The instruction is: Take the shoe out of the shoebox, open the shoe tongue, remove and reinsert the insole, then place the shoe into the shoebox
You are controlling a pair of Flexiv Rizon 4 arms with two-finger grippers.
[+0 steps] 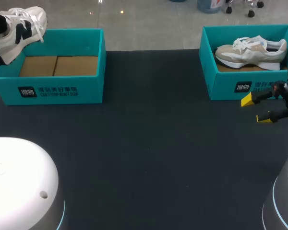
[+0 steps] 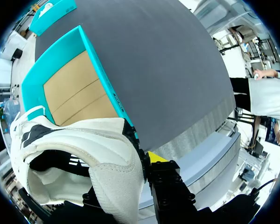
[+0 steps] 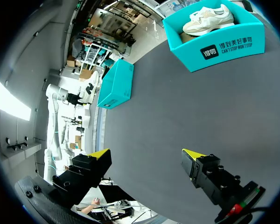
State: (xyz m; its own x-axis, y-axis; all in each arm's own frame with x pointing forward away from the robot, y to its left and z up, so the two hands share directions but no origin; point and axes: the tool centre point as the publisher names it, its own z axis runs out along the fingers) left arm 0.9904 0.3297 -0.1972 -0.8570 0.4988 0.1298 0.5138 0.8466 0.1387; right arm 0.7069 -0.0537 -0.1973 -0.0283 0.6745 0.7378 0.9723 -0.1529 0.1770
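White sneaker [image 1: 20,28] is out, clamped in left gripper [image 2: 147,164] above the far-left corner of the left teal shoebox [image 1: 62,91]; right gripper [image 1: 256,109] gapes empty well right of that box; tongue, insole, reboxing not yet done.

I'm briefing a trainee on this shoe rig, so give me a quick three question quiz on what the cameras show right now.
1. True or false: a shoe lies inside the left shoebox.
2. The right hand is: A) shut on a shoe, B) open, outside the right shoebox by its front wall, C) down inside that box.
3. What does the left hand hold?
Key: 1 false, only its cardboard floor shows. 2 B. 3 The white and black shoe, lifted over the left shoebox's corner.
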